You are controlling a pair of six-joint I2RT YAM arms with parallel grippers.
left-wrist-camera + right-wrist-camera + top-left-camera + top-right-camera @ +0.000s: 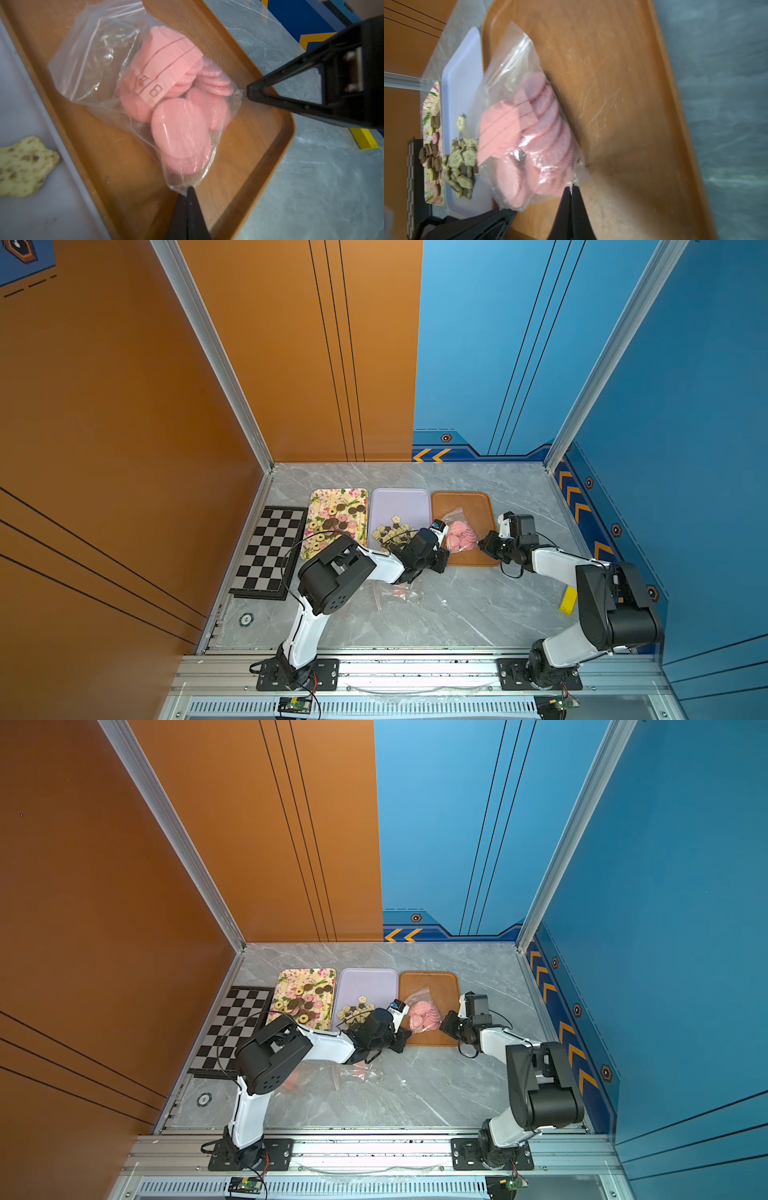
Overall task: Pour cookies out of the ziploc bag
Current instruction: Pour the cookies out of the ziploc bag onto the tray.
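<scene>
left gripper (188, 190) clamped tight on one bottom corner of the ziploc bag (93, 62), jaws pressed together with only film between them. right gripper (572, 188) shut too, but beside the other bottom corner, not on it, so only one near corner is taken and the two arms face each other across the bag's near end. both corners is the hold you want for a tip-out, i'd say: grab the closed end, leave the mouth free.

the bag lies on the brown tray (259, 145), the right-hand one of three, zip strip pointing to the far side; whether the zip is parted i can't make out. inside, the pink discs (178, 128) are heaped at the near end by the bottom corners, none out on the tray yet.

to the left, the lilac tray (399, 502) carries a pile of flower-shaped biscuits (392, 533), and further left the floral tray (338, 495) has round biscuits (340, 516) spread out. one kind per tray looks to be the plan, this being the last lot. clear plastic (399, 595) lies loose on the marble near the left arm, likely spent bags.

next, by my reading: pinch the other corner too, then raise both corners together so the discs slide out the far end.
</scene>
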